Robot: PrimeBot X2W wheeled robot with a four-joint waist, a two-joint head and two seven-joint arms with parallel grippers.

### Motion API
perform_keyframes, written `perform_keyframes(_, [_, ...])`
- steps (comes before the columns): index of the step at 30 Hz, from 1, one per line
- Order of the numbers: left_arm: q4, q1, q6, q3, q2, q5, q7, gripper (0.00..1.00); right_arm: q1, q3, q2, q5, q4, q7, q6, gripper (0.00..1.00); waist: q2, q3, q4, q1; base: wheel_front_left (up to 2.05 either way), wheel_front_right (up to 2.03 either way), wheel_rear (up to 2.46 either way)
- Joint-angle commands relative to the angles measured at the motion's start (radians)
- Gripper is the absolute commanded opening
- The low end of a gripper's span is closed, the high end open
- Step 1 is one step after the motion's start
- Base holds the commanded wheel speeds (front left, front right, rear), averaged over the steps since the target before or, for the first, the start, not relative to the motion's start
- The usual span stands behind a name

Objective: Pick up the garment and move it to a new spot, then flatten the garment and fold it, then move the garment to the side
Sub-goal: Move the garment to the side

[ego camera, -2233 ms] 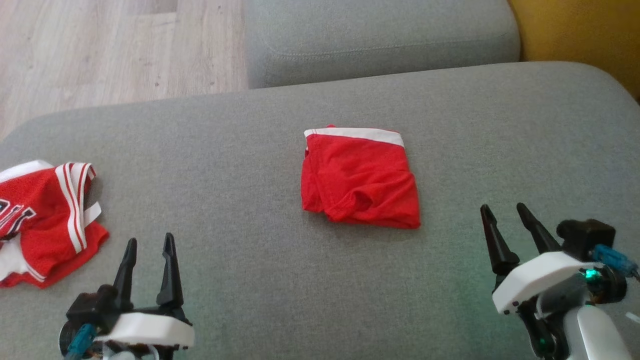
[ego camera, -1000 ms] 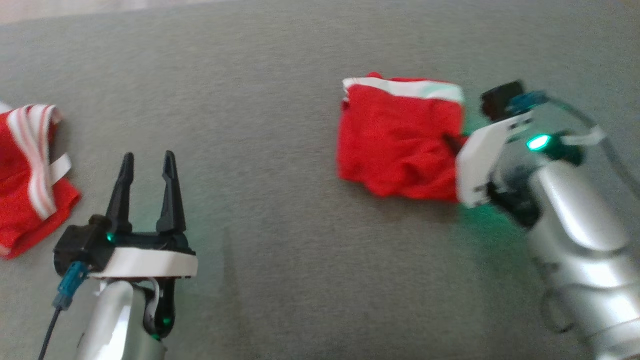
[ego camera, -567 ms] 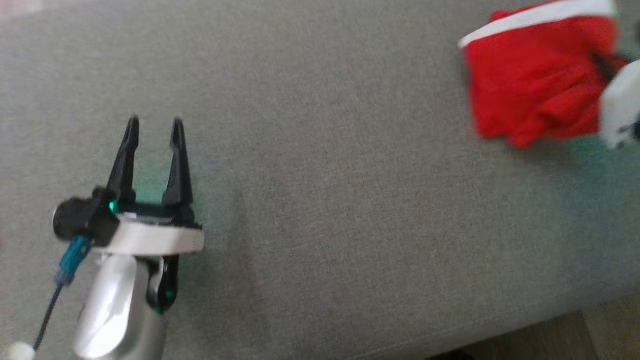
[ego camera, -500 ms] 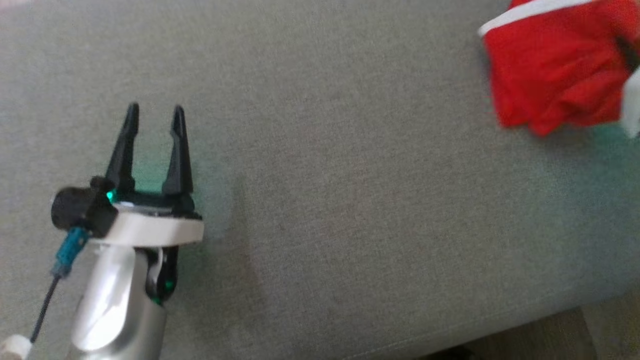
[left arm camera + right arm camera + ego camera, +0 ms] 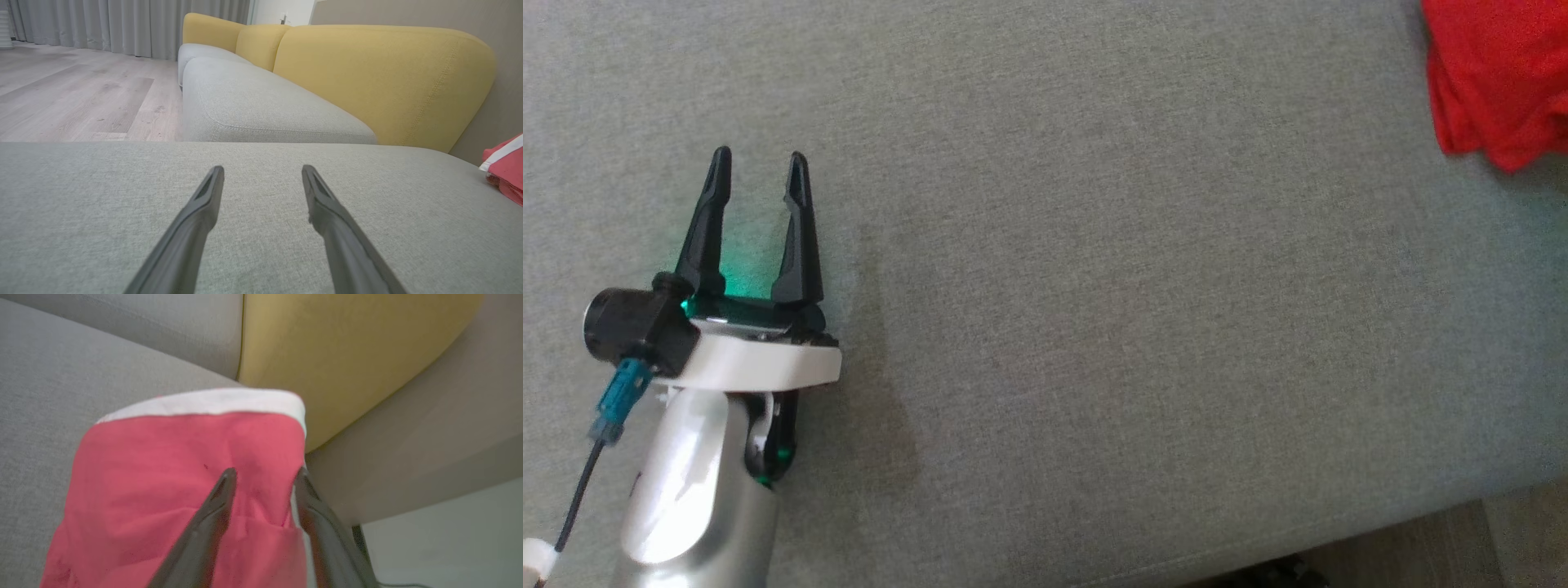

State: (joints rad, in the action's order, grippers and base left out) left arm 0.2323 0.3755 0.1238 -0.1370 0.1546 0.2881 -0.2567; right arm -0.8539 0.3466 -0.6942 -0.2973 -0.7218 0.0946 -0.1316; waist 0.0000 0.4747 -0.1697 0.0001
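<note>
Garment (image 5: 175, 490) = red shorts w/ white waistband (image 5: 204, 402), folded, lying on the grey cushion (image 5: 1094, 286) far over on the robot's right, just beside the yellow backrest (image 5: 347, 343). Its right side looks to sit at or v. near the cushion's edge. Right tool (image 5: 264, 473) hangs close over it, fingers parted a good way w/ red cloth showing between them. Doesn't look clamped, so I read it as gripping nothing. Left tool (image 5: 758, 159) is spread wide, empty, low over bare cushion, well apart from the garment.

Task prob. at its last step (move to the side). What could go wrong:
- Snag: if a fingertip sits under a layer when the right tool lifts, cloth gets dragged & the fold opens. Cause: pulling off at an angle, not straight away from the fabric.
- Slide-off: garment is so near the edge that any outward nudge could tip it off the cushion. Thin fabric, prob. slips easily.
- Bunching: lower part shows loose wrinkles, and a brush from the fingers would mess it more.
- Poor check: head view has the garment cut off at its top-right corner, and right wrist view is a bit blurred, so fold quality is hard to confirm.
</note>
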Motion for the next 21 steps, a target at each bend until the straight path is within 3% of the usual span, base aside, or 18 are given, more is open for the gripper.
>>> perform_keyframes(1, [-0.026,0.014,0.004,0.022,0.025,-0.003,-0.005,1.0,-0.024,0.001,-0.032,0.052,0.016,-0.095,0.001,1.0,0.0,-0.007,0.009,-0.0001,0.0,0.0,0.0])
perform_keyframes(8, [-0.007,-0.019,0.002,0.028,-0.002,0.003,-0.005,1.0,0.004,-0.057,0.04,0.133,0.006,-0.2,0.001,1.0,0.0,-0.103,0.035,-0.0001,0.0,0.0,0.0])
perform_keyframes(15, [0.037,-0.139,-0.001,0.058,-0.03,0.005,-0.005,1.0,0.218,-0.179,0.248,0.07,0.087,-0.275,0.001,1.0,0.0,-0.305,0.07,-0.0001,0.0,0.0,0.0])
perform_keyframes(21, [0.068,-0.241,-0.005,0.078,-0.041,0.005,-0.005,1.0,0.459,-0.198,0.39,0.048,0.239,-0.293,0.001,1.0,0.0,-0.417,0.103,-0.0001,0.0,0.0,0.0])
